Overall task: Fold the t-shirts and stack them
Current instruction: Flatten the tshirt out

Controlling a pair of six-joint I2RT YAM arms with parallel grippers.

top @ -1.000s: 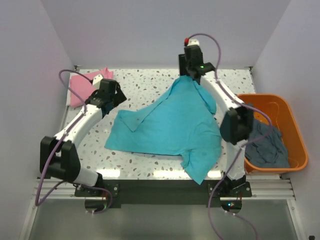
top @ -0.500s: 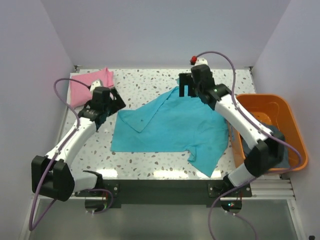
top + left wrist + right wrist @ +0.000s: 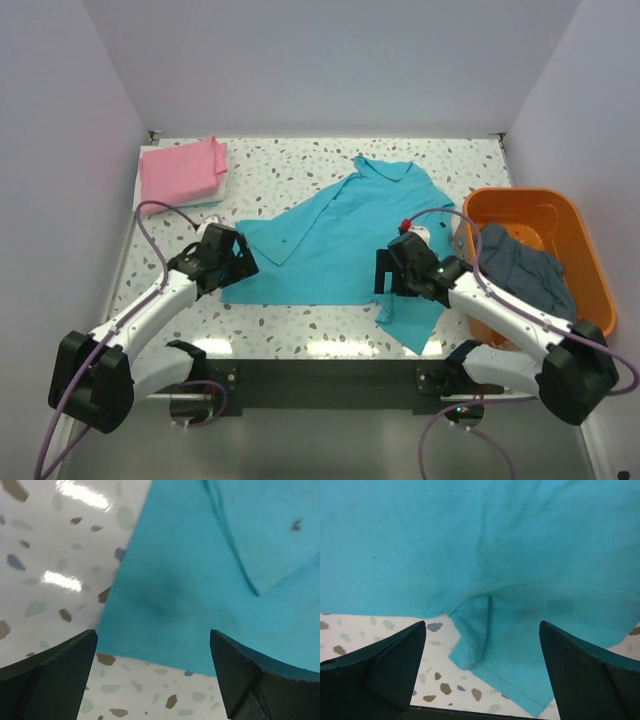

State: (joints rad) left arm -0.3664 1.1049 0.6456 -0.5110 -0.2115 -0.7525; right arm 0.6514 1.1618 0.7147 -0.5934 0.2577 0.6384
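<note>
hovering over soft turquoise cotton t-shirt (image 3: 340,240), spread flat beside orange plastic tub (image 3: 520,195): left gripper (image 3: 225,262), right gripper (image 3: 388,272), both jaws wide, empty. we judge: pinch shirt edges low, single layer, lift evenly.

Turquoise t-shirt (image 3: 340,240) lies spread centrally, pink t-shirt (image 3: 180,172) folded far left, grey-blue t-shirt (image 3: 520,270) crumpled in orange tub (image 3: 540,212).
</note>
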